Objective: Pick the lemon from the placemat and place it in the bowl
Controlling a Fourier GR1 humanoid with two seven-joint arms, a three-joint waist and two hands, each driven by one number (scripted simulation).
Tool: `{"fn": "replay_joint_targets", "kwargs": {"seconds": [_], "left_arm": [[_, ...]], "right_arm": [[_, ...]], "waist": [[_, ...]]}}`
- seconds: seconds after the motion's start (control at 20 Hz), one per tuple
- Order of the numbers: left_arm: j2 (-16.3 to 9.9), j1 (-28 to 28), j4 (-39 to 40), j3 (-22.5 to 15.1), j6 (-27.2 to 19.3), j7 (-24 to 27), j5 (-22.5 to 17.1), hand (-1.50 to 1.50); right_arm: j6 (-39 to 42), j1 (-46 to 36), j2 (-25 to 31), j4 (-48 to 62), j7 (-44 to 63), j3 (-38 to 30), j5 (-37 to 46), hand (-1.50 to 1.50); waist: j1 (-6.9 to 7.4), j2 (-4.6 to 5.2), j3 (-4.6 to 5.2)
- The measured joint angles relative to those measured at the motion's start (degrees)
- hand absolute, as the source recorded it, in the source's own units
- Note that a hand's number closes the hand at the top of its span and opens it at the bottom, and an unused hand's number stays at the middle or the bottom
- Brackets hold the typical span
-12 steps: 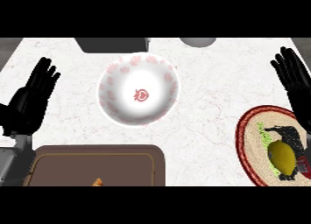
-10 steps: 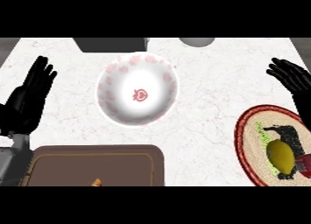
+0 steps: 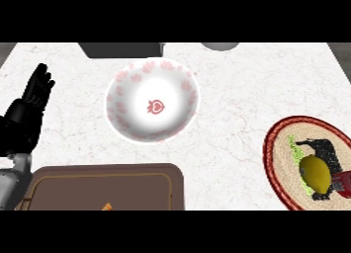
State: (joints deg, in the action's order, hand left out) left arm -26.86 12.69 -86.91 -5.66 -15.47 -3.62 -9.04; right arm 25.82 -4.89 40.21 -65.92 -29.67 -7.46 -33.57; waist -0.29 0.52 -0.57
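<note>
No readable writing or brand anywhere; only a small red emblem at the centre of the bowl [image 3: 154,101] and red petal-like marks round its rim.

Left hand [image 3: 23,116] upright at the left edge of the view, fingers straight and close together, clamped on nothing, resting. Right hand out of view but for a black tip at the right edge.

To the right of the left hand, across a strip of bare worktop [image 3: 243,79], the white bowl. Far right of that hand and nearer the lower edge, the round woven placemat [image 3: 280,143] with its red border, cut by the right edge of the view. On the placemat, the yellow lemon [image 3: 316,173], lying on a green and black patch, with a red object [image 3: 349,181] just beside it at the frame edge.

Below and right of the left hand, a brown tray [image 3: 105,185], cut by the lower edge.

Open marble between bowl and placemat. Beyond the bowl, at the far edge, a dark block [image 3: 121,49] and a grey round thing [image 3: 220,46].
</note>
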Motion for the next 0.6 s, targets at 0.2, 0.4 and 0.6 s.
{"fn": "replay_joint_targets", "kwargs": {"seconds": [0.2,0.4,0.6], "left_arm": [[1.03,0.19,-0.98,-1.88,-1.75,-1.43,2.45,0.00],[1.27,-0.18,-1.85,-2.70,-2.13,-2.37,3.61,0.00],[1.57,-0.01,-2.89,-3.37,-2.42,-3.74,4.56,0.00]], "right_arm": [[6.14,1.14,4.14,5.76,-8.32,-1.69,4.67,-1.50],[5.37,2.32,10.02,7.08,-11.94,-1.47,11.64,-1.50],[2.70,2.29,14.88,5.81,-14.15,1.11,19.18,-1.50]], "waist": [[0.50,-0.06,0.05],[0.69,-0.24,0.18],[0.90,-0.34,0.30]]}}
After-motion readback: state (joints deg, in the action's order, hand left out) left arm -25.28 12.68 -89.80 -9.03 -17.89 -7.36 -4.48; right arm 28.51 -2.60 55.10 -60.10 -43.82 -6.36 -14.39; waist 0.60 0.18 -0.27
